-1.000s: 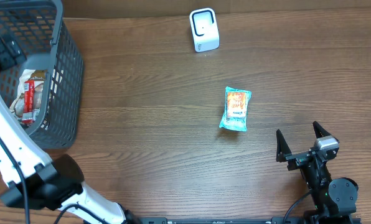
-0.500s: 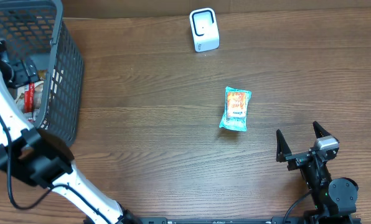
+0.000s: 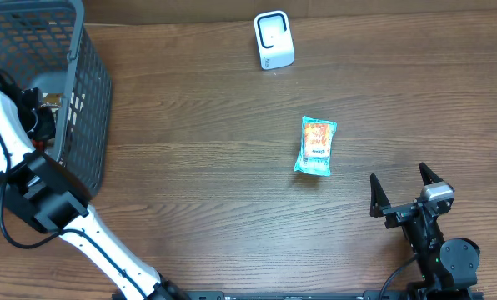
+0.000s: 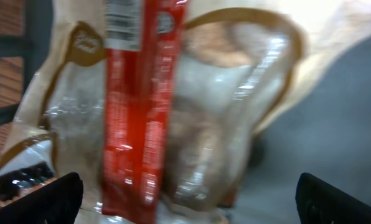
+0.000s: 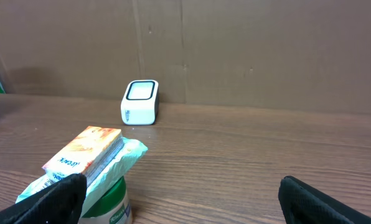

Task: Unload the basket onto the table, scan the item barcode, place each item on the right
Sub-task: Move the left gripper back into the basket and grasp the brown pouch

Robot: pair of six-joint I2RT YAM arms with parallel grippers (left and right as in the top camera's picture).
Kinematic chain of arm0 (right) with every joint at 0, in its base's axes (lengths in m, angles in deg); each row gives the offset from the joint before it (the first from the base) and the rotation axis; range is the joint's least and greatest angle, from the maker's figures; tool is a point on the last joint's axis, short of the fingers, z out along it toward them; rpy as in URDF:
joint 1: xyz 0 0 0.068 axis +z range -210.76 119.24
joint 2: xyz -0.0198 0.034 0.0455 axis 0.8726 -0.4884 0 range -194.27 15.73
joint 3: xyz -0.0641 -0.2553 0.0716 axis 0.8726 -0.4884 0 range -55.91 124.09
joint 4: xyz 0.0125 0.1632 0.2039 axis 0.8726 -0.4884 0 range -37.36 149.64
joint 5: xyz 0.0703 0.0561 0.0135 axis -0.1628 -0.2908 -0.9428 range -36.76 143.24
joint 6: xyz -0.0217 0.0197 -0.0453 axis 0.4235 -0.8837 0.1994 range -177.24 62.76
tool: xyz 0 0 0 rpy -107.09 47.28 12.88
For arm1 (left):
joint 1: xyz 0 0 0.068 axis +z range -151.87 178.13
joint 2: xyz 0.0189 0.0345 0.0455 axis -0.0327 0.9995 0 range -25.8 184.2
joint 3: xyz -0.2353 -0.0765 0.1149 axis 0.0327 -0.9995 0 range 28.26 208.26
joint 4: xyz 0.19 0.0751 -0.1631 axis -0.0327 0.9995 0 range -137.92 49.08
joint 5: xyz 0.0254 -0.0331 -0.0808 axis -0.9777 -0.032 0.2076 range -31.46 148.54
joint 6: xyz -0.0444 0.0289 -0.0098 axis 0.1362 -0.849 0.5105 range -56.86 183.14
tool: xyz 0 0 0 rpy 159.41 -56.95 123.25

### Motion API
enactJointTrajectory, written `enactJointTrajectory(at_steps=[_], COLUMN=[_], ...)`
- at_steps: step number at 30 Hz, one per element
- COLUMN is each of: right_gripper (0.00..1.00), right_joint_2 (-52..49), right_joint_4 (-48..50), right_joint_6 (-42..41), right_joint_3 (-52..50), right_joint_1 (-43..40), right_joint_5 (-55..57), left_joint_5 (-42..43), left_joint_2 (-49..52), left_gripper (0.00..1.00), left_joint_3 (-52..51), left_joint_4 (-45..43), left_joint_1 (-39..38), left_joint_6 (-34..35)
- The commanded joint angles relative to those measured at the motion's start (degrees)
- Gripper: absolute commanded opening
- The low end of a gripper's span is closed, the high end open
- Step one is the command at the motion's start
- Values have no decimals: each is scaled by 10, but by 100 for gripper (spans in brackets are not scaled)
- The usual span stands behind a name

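The tabletop (image 3: 198,167) is dark wood grain with a low sheen. The basket (image 3: 90,92) is matt grey plastic mesh, and the scanner (image 3: 273,40) is smooth white plastic. The teal packet (image 3: 316,145) is shiny, crinkled film. Inside the basket lies a clear glossy wrapper (image 4: 223,124) with a red printed band (image 4: 139,124). The cardboard wall (image 5: 266,50) is matt brown.

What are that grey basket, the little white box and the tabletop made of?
Basket: probably moulded plastic, matte dark grey; its walls are a regular lattice. White box: looks like smooth plastic, rounded corners, slight sheen. Tabletop: wood grain shows, though it could be laminate or veneer.
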Motion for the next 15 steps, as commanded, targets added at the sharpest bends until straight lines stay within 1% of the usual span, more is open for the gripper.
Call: enactJointTrajectory(at_steps=[1,4,8,15], right_gripper=[100,100,100,100], right_joint_2=[4,4,4,4], right_joint_4=[3,3,3,3], right_joint_6=[3,3,3,3], right_joint_3=[-6,-6,-6,-6], right_joint_1=[-3,-3,-3,-3], right_joint_5=[-1,-1,-1,-1], left_joint_5=[10,13,42,50], left_joint_2=[5,6,12,20], left_gripper=[100,100,100,100], left_joint_3=[0,-1,-2,-9], left_joint_4=[-12,-23,-38,-70], left_joint_1=[10,11,11,9], left_joint_6=[-23,-27,-47,-65])
